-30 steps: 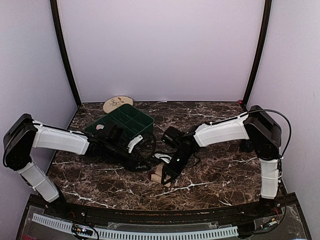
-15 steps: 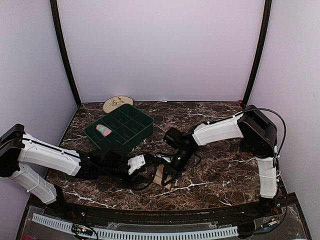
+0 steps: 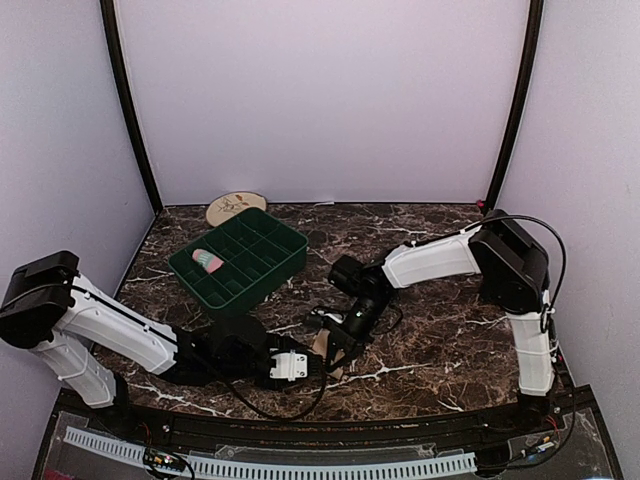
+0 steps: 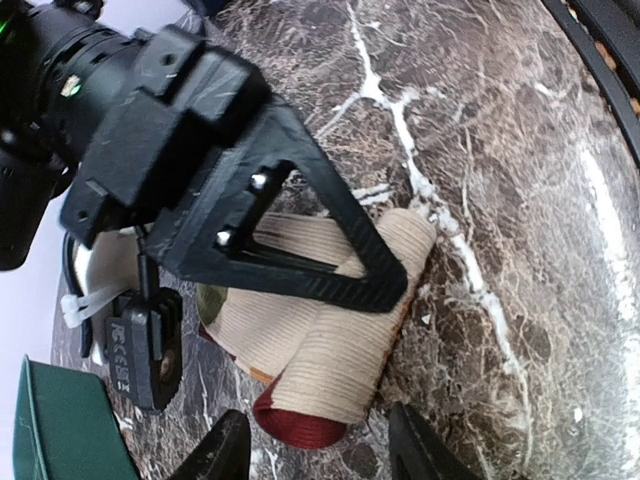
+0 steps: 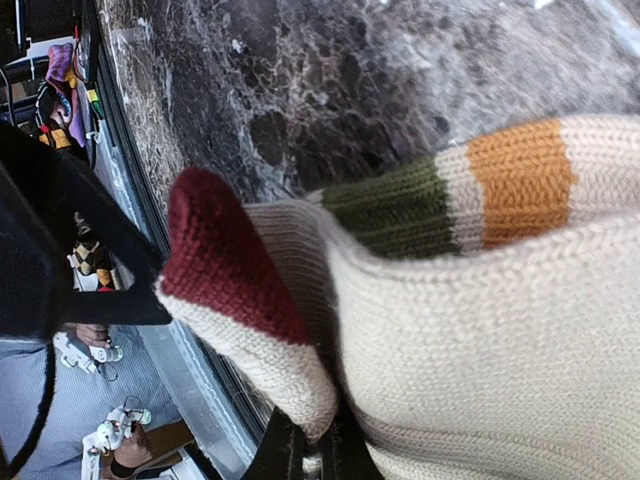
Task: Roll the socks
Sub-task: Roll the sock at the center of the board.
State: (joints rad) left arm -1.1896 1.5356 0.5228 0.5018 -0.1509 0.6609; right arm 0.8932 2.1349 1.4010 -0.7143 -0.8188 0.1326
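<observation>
Two pincers are working one half-rolled tan sock (image 4: 335, 350).
Our right pincer (image 5: 310, 455) is pinching the sock's fabric, with the striped cuff lying just past its tips. Our left pincer (image 4: 320, 448) is hovering wide, the roll's dark-red end sitting just ahead of it, between its fingers. As we judge it, the left should be closing over the roll's full thickness before the right is loosening, or the coil may be springing open. Well beyond the left pincer, the pink sock (image 3: 207, 262) is lying rolled in the green tray (image 3: 262, 280).
</observation>
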